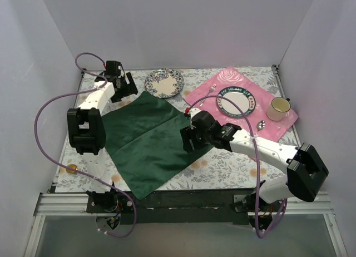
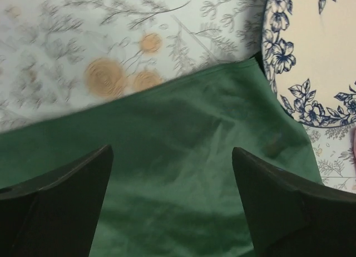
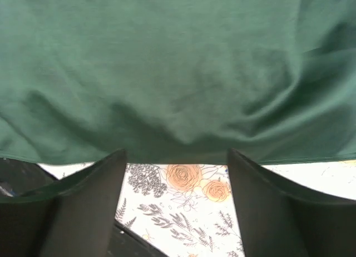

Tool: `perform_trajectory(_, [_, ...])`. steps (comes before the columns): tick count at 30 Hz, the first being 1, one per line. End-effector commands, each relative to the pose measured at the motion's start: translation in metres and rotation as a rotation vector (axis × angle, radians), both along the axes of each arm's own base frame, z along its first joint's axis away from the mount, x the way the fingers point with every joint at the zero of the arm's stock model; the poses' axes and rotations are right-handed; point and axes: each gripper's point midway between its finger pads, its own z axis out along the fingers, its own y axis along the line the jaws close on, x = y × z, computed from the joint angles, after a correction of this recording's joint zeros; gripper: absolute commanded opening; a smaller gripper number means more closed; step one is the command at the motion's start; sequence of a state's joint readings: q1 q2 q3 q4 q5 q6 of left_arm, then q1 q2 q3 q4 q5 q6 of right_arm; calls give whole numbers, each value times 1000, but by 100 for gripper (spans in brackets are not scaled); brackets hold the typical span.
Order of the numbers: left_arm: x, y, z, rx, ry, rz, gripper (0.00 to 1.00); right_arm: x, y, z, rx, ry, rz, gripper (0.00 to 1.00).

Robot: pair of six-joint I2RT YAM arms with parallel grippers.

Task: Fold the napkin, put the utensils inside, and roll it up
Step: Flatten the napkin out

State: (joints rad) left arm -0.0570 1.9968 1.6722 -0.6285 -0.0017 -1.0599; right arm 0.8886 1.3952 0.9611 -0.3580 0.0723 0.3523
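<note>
Floral worktop point(image 1: 222, 168) is carrying the dark green napkin point(image 1: 150, 137), lying flat left of centre, creased but unrolled. Left gripper point(image 1: 127, 91) and right gripper point(image 1: 188, 140) are hovering open-jawed, empty, over its upper and right edges. Nothing is lying on it; placing the utensils and rolling are not yet done, I'd judge.

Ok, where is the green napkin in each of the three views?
Top external: napkin spread flat, centre-left.
Left wrist: fills the lower half, its corner beside the blue-flowered plate.
Right wrist: covers the upper part.
Shared landmark: the floral tablecloth, in all three.
</note>
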Motion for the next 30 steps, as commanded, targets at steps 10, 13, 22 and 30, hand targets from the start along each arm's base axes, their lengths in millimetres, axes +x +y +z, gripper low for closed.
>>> perform_trajectory(10, [-156, -98, 47, -97, -133, -180, 82, 54, -63, -15, -39, 51, -248, 78])
perform_trajectory(13, [-166, -111, 30, -194, -109, -185, 71, 59, -48, -21, -7, 50, -185, 70])
perform_trajectory(22, [-159, -68, -21, -76, -60, 95, 54, 75, 43, -8, -5, 2, 9, 54])
perform_trajectory(30, [-196, -35, -68, -87, 120, 310, 36, 86, 116, -24, -7, -8, 125, 53])
